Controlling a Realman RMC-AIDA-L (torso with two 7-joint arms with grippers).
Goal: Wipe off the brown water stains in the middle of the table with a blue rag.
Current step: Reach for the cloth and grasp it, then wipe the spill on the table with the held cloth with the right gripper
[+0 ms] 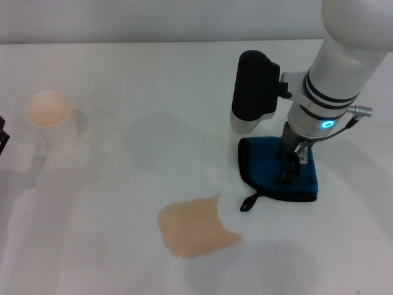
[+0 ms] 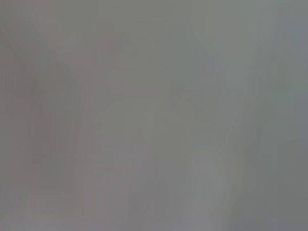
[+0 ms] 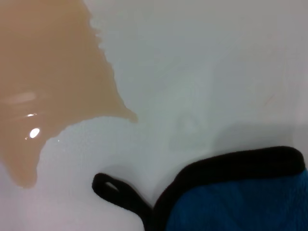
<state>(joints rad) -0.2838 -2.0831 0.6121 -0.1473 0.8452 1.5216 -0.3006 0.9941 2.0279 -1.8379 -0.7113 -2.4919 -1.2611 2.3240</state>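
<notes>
R end effector (image 1: 287,175) is down on the rag (image 1: 279,171), tips pressed into the cloth near its middle; can't tell if fingers are spread or pinching, they're dark against the blue. Rag lies flat on the white surface (image 1: 123,141), black loop (image 1: 249,201) sticking out from the corner toward the stain. Stain (image 1: 195,227), tan puddle, sits near the end effector on its left-front side, apart from rag, not touching. R wrist view: stain (image 3: 53,86) edge, loop (image 3: 118,192) and rag (image 3: 240,202) corner w/ bare surface (image 3: 202,72) between. Paper cup (image 1: 50,114) well apart, far left of the end effector. L wrist view shows only grey blur.
</notes>
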